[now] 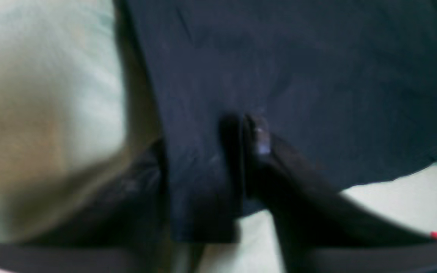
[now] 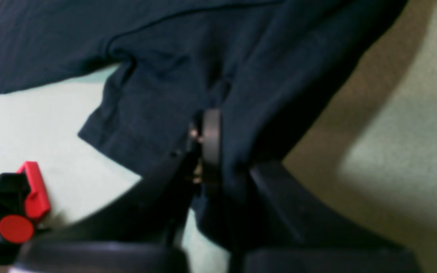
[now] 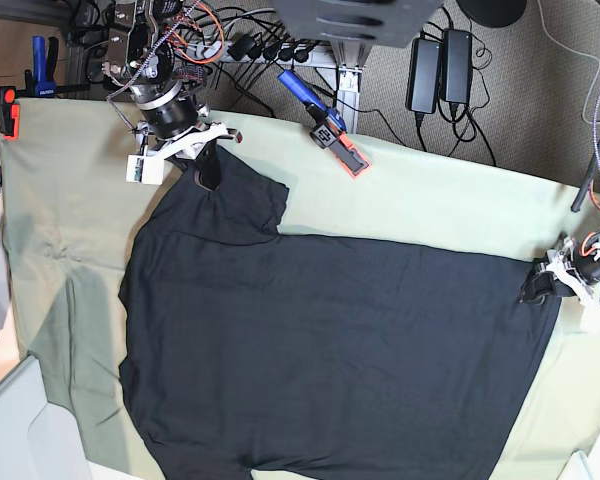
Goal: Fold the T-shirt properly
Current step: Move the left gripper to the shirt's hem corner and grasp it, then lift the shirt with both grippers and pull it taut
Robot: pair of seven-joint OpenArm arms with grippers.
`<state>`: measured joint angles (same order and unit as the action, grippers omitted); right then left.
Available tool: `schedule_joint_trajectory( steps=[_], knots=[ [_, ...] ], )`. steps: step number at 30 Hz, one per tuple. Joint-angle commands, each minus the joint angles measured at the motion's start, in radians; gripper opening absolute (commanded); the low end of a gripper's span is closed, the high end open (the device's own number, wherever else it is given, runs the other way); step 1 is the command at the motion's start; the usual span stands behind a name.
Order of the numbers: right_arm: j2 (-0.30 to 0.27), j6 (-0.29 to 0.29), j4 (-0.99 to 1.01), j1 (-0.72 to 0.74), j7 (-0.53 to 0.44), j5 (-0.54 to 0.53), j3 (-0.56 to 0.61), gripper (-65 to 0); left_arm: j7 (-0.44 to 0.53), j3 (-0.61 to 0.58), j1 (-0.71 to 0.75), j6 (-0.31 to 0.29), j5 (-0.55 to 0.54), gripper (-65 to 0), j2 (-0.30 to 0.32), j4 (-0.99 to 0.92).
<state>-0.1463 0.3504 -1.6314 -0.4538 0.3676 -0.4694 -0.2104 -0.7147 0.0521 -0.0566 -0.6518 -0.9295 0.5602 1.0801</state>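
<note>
Both sets of fingers are pinched on the black T-shirt (image 3: 330, 350): the right gripper (image 2: 207, 148) clamps the sleeve at about 11 o'clock in the base view, while the left gripper (image 1: 243, 151) has closed on the hem edge at 3 o'clock. The shirt lies plain side up across the pale green cloth (image 3: 70, 200) covering the table. Soft and limp, it will likely sag and drag, so seams and hems offer the surest hold; no containers are visible.
</note>
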Motion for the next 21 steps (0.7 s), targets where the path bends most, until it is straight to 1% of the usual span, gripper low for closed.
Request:
schedule_joint_trajectory(
  steps=[1,2,6,8,10,13,16,19,21],
  knots=[
    [-0.003,-0.003,-0.004,-0.009,0.034,0.025,-0.004,-65.0,-0.047,-0.005,0.002,-0.046,0.012,-60.2,0.013,0.008],
    [-0.003,-0.003,-0.005,-0.009,0.037,0.025,-0.004,-65.0,-0.046,-0.005,0.001,-0.046,0.007,-65.0,0.016,0.008],
    [-0.003,-0.003,-0.047,-0.010,0.105,0.024,-0.019,-65.0,-0.055,-0.004,0.002,-0.046,-0.004,-65.0,0.048,0.013],
    [-0.005,-0.003,-0.086,-0.016,0.169,0.011,-0.045,-65.0,-0.087,0.005,0.009,-0.046,-0.042,-65.0,0.071,0.020],
    [-0.011,-0.002,-0.127,-0.047,0.209,-0.045,-0.078,-65.0,-0.141,0.018,0.025,-0.046,-0.104,-65.0,0.091,0.032],
    [-0.021,0.046,-0.185,-0.109,0.213,-0.122,-0.126,-65.0,-0.192,0.021,0.053,-0.046,-0.186,-65.0,0.114,0.061],
    [-0.026,0.050,-0.244,-0.144,0.213,-0.152,-0.165,-65.0,-0.209,0.021,0.078,-0.046,-0.240,-65.0,0.121,0.100],
    [-0.026,0.050,-0.289,-0.148,0.213,-0.168,-0.193,-65.0,-0.226,0.021,0.081,-0.046,-0.289,-65.0,0.122,0.142],
    [-0.029,0.050,-0.313,-0.138,0.212,-0.167,-0.200,-65.0,-0.225,0.021,0.071,-0.046,-0.294,-65.0,0.122,0.171]
  ],
)
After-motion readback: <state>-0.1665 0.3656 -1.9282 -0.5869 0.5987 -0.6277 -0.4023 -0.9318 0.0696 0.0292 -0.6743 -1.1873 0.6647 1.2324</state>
